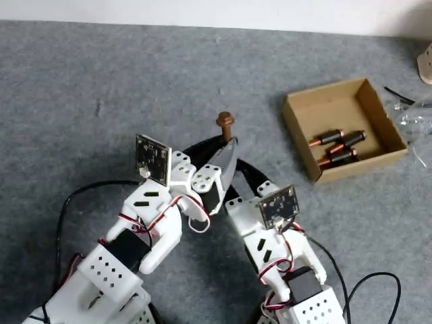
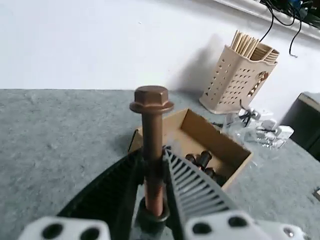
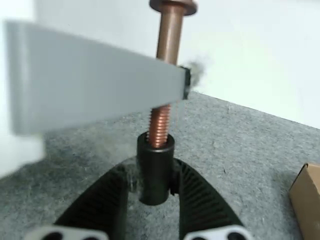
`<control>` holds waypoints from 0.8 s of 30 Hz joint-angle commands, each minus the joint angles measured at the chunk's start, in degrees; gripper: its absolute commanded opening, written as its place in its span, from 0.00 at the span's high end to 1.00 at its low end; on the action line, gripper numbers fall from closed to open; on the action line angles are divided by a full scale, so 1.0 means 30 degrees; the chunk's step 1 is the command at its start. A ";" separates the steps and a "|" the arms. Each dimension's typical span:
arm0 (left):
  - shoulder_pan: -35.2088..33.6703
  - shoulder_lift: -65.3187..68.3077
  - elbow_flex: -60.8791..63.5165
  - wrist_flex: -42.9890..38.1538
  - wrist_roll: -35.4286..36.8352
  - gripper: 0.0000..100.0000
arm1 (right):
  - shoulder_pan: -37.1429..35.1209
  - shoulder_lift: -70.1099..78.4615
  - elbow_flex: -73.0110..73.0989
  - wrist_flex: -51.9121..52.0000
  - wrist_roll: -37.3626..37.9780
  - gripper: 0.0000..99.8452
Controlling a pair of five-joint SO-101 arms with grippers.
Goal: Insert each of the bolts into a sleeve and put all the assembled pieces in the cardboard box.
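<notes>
A copper bolt [image 1: 225, 124] stands head-up at the middle of the grey mat, with my left gripper [image 1: 228, 152] shut on its shank. In the left wrist view the bolt [image 2: 151, 145] runs between the fingers and its lower end sits in a black sleeve [image 2: 151, 218]. My right gripper [image 3: 156, 176] is shut on that sleeve [image 3: 156, 167], and the bolt's thread [image 3: 161, 125] enters its top. The left gripper's finger crosses in front as a grey bar. The cardboard box [image 1: 301, 128] lies to the right and holds three assembled pieces [image 1: 339, 148].
A perforated holder with wooden sticks [image 2: 239, 80] stands behind the box [image 2: 225, 145]. Clear plastic bits and a black cable [image 1: 408, 108] lie at the box's far right. The box's corner [image 3: 307, 200] shows beside the right gripper. Open mat lies left and ahead.
</notes>
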 commanded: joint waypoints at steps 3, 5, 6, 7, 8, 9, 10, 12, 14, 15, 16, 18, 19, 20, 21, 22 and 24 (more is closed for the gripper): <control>0.0132 -0.0425 0.0249 0.0059 -0.0147 0.99 | 0.0484 -0.0161 0.2652 -0.0161 0.0147 1.00; 0.0132 -0.0425 0.0659 0.0059 -0.0147 0.99 | 0.0659 -0.0161 0.2652 -0.0396 0.0117 1.00; 0.0132 -0.0425 0.0864 0.0059 -0.0147 0.99 | 0.0659 -0.0161 0.2652 -0.0454 0.0088 1.00; 0.0103 -0.0425 0.1011 0.0059 -0.0205 0.99 | 0.0659 -0.0161 0.2652 -0.0454 0.0088 1.00; 0.0103 -0.0425 0.1158 0.0059 -0.0615 0.99 | 0.0659 -0.0161 0.2652 -0.0454 0.0088 1.00; 0.0103 -0.0425 0.1275 0.0059 -0.1231 0.99 | 0.0659 -0.0161 0.2652 -0.0454 0.0088 1.00; 0.0132 -0.0425 0.1480 0.0059 -0.1758 0.99 | 0.0659 -0.0161 0.2652 -0.0454 0.0088 1.00; 0.0132 -0.0425 0.1861 0.0059 -0.2344 0.99 | 0.0659 -0.0161 0.2652 -0.0454 0.0088 1.00; 0.0132 -0.0425 0.2212 0.0059 -0.2432 0.99 | 0.0659 -0.0161 0.2652 -0.0454 0.0059 1.00; 0.0132 -0.0425 0.2330 0.0059 -0.2432 0.99 | 0.0659 -0.0161 0.2652 -0.0454 0.0059 1.00; 0.0132 -0.0425 0.2447 0.0059 -0.2432 0.99 | 0.0659 -0.0161 0.2652 -0.0454 0.0059 1.00; 0.0103 -0.0425 0.2535 0.0059 -0.2432 0.99 | 0.0659 -0.0161 0.2652 -0.0454 0.0059 1.00; 0.0073 -0.0425 0.2535 0.0059 -0.2432 0.99 | 0.0659 -0.0161 0.2652 -0.0454 0.0059 1.00; 0.0073 -0.0425 0.2535 0.0059 -0.2432 0.99 | 0.0659 -0.0161 0.2652 -0.0454 0.0059 1.00; 0.0015 -0.0425 0.2535 0.0059 -0.2432 0.99 | 0.0659 -0.0161 0.2652 -0.0454 0.0059 1.00; -0.0015 -0.0425 0.2535 0.0059 -0.2432 0.99 | 0.0659 -0.0161 0.2652 -0.0454 0.0059 1.00; -0.0044 -0.0425 0.2505 0.0059 -0.2432 0.99 | 0.0659 -0.0132 0.2652 -0.0454 0.0059 1.00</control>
